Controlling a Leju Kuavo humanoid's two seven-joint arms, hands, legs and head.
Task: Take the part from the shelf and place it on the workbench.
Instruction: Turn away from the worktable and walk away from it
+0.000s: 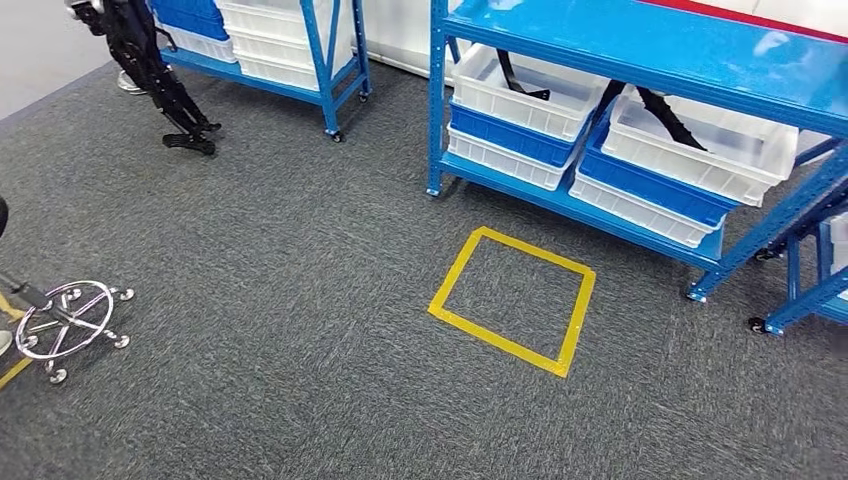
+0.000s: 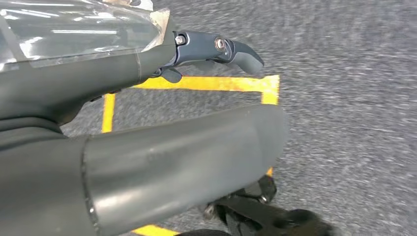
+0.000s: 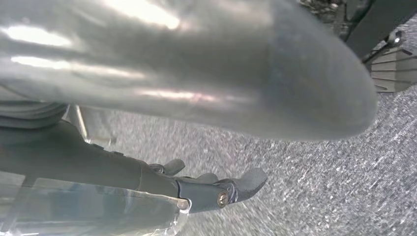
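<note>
Head view: the blue steel shelf point(image 1: 640, 45) stands ahead and to the right, across grey carpet point(image 1: 280, 330) and a yellow tape square point(image 1: 512, 300).
Black strap-like parts point(image 1: 668, 118) lie aslant in its white plastic bins point(image 1: 700, 150), well apart from both hands; left hand point(image 2: 147, 147) and right hand point(image 3: 196, 73) hang low, fingers point(image 2: 231, 51) apart, holding nothing.

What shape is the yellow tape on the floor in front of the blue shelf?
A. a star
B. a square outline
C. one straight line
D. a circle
B: the yellow tape makes four joined sides around a bare patch of grey carpet, just in front of the blue shelf with its white bins.
</note>
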